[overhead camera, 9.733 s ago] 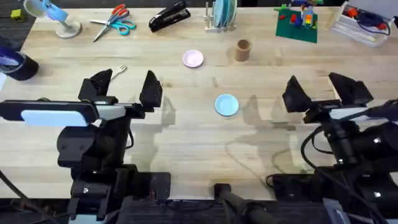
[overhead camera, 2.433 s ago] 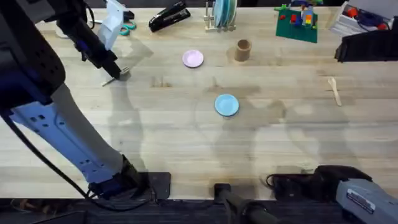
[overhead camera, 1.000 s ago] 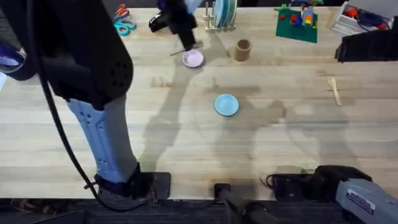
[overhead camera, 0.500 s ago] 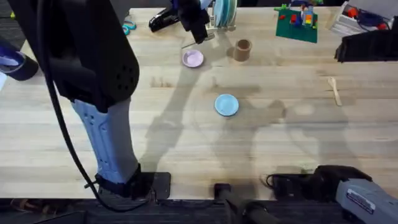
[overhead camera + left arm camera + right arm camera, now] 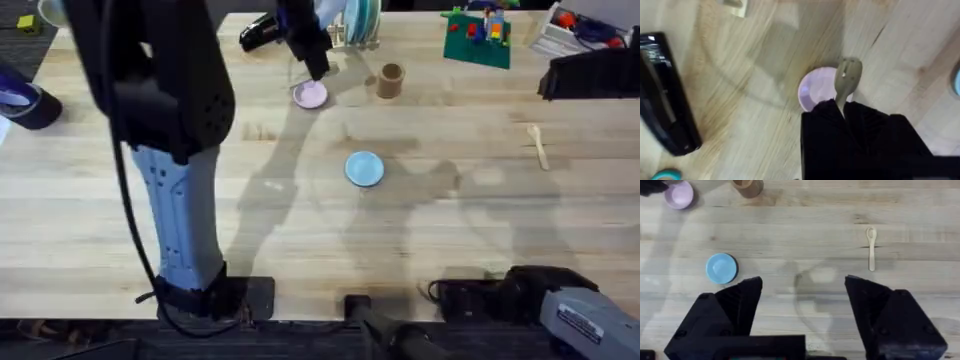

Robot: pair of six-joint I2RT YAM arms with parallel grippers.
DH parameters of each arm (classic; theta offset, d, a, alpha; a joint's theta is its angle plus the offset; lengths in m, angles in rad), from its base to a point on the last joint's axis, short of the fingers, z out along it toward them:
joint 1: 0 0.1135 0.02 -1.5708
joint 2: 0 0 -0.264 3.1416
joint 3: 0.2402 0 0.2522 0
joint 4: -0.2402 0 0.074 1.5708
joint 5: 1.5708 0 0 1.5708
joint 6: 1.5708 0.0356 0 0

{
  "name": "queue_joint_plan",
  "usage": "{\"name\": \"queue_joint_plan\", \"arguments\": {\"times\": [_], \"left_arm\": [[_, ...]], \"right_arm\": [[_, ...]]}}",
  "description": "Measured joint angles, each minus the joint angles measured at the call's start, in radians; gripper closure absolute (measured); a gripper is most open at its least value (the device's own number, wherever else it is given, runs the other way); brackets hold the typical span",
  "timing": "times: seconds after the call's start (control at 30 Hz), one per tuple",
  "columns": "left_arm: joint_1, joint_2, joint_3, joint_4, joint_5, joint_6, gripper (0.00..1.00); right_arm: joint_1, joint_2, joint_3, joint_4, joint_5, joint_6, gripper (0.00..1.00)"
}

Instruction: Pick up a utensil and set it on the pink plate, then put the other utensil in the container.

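1. Since half a second ago my left end effector has come down from behind the pink plate to sit right over it, carrying the fork along; nearly ten seconds ago that fork lay on the tabletop at the far left, and it has now crossed to the middle back.
2. In the left wrist view the fork is pinched between my closed fingers, its tined end sticking out over the plate's rim. I cannot tell whether the tines touch the plate yet.
3. I judge the first step to be close to its release: what is left is to lower and let go so the fork rests on the plate.
4. My right end effector hangs spread wide and empty above the tabletop, near the spoon, which lies flat and untouched at the right side, well apart from everything else.
5. Containers: the pink plate has nothing resting on it that I can confirm. The tan cup stands upright just to the right of the plate; its inside is too small to read. The blue plate nearer me is bare.
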Motion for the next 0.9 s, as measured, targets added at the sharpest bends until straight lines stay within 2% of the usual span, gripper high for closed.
{"name": "queue_joint_plan", "arguments": {"times": [0.23,0.9], "left_arm": [[0.002,0.067,0.000,0.032,-0.002,-0.004,0.957],[0.002,0.071,0.000,0.052,0.002,-0.007,0.957]], "right_arm": [[0.000,0.000,0.000,0.000,0.000,0.000,0.007],[0.000,0.000,0.000,0.000,0.000,0.000,0.007]]}}
